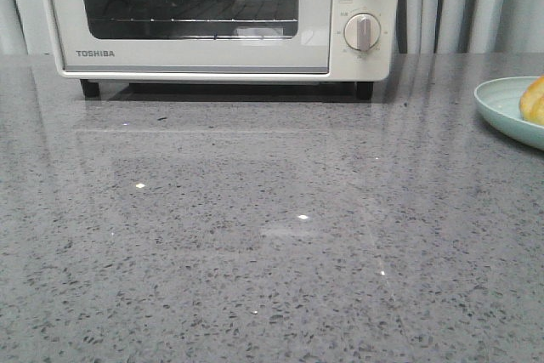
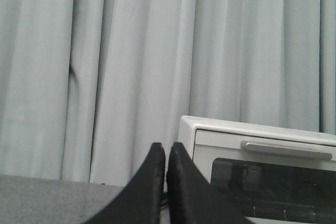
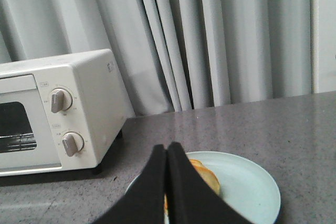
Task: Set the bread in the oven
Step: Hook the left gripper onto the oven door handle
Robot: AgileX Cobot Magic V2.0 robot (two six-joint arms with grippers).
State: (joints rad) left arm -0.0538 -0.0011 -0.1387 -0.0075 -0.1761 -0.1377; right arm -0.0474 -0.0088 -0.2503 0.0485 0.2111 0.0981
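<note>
The cream-white TOSHIBA oven (image 1: 204, 53) stands at the back of the grey counter with its glass door closed; it also shows in the left wrist view (image 2: 262, 150) and the right wrist view (image 3: 79, 103). The golden bread (image 1: 534, 101) lies on a pale green plate (image 1: 501, 104) at the right edge; in the right wrist view the bread (image 3: 207, 177) is partly hidden behind my fingers. My right gripper (image 3: 167, 148) is shut and empty, above the plate (image 3: 247, 187). My left gripper (image 2: 165, 148) is shut and empty, left of the oven. Neither gripper shows in the front view.
Grey speckled counter (image 1: 255, 235) stretches in front of the oven. Pale curtains (image 2: 131, 66) hang behind. Two round knobs (image 1: 363, 31) sit on the oven's right side. The oven door handle (image 2: 286, 149) runs along the top of the door.
</note>
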